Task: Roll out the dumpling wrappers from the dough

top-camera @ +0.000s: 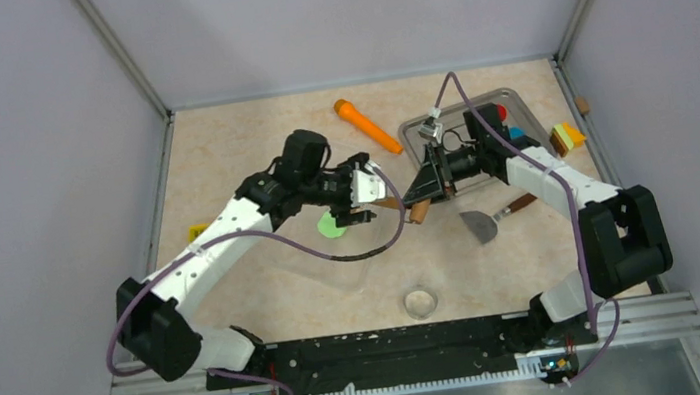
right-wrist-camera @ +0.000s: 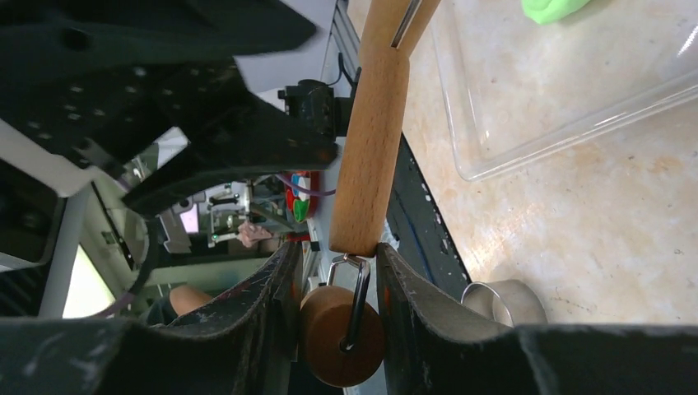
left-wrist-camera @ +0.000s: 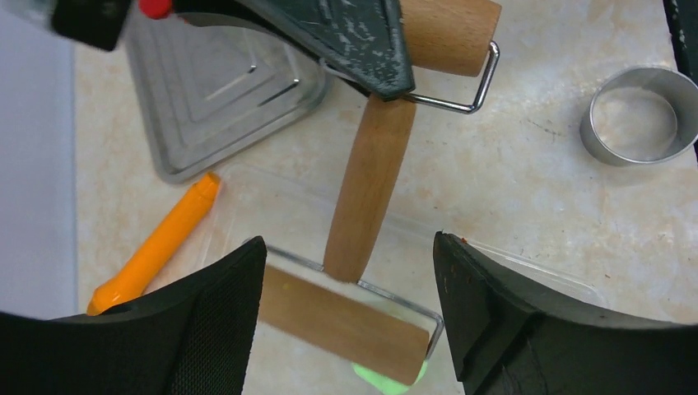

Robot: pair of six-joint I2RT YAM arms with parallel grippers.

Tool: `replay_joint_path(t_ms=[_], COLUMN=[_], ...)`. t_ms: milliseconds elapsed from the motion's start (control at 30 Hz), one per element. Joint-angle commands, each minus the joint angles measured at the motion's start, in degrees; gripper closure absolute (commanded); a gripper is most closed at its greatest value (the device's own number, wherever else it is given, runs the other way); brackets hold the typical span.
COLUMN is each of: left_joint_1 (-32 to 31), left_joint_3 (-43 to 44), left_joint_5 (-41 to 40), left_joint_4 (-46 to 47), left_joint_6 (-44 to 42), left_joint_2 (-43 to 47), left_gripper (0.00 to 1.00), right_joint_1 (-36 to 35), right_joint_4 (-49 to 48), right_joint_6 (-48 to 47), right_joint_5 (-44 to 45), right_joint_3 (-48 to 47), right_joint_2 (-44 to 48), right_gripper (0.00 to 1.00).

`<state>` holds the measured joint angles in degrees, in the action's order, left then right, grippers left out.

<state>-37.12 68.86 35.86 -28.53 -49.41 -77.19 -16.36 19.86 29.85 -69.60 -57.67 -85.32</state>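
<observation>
Left claw (left-wrist-camera: 350,255) is spread wide: its two black fingers (left-wrist-camera: 206,329) stand either side of the wooden roller's (left-wrist-camera: 370,181) broad head (left-wrist-camera: 342,322), with hardly any gap on either side, touching nothing. Over on the other end, the right claw (right-wrist-camera: 336,271) is pinching the tool's small head (right-wrist-camera: 342,333), fingers pressed against the wood and the wire bracket between them, so the handle runs from one claw across to the other.

And the dough (left-wrist-camera: 387,378)? A lime-green scrap pokes out from beneath the broad head, lying on a clear plastic sheet (right-wrist-camera: 576,107) in the middle of the counter (top-camera: 249,149), right under the left claw. From above it shows as a small green patch beside that claw.

Around them: a metal ring cutter (top-camera: 420,302) near the front edge, an orange stick (top-camera: 367,125) and a metal tray (top-camera: 419,134) toward the back.
</observation>
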Motion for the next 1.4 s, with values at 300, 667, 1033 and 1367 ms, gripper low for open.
replay_joint_path(t_ms=[300,667,1033,1367], left_joint_1=[-2.43,-2.51,-3.7,-6.52], left_joint_3=[4.76,3.8,1.54,3.3], left_joint_5=[-1.1,-1.31,-9.39,-12.77], left_joint_4=[-6.02,-2.53,9.43,13.34], left_joint_6=[-11.85,-8.06,14.98,21.81], left_joint_2=[-7.76,-9.66,-7.36,-10.23], left_gripper=[0.37,0.79,1.0,1.0], right_joint_1=[-0.6,-0.19,1.78,1.84], right_joint_4=[-2.6,-3.52,11.23,6.94], right_joint_6=[-0.67,-0.86,-7.3,-3.85], right_joint_5=[-2.53,-2.46,16.11,17.23], right_joint_3=[0.26,-0.62,-8.81,-6.99], right_joint_2=[4.63,4.84,5.18,3.42], right_gripper=[1.0,1.0,0.25,0.26])
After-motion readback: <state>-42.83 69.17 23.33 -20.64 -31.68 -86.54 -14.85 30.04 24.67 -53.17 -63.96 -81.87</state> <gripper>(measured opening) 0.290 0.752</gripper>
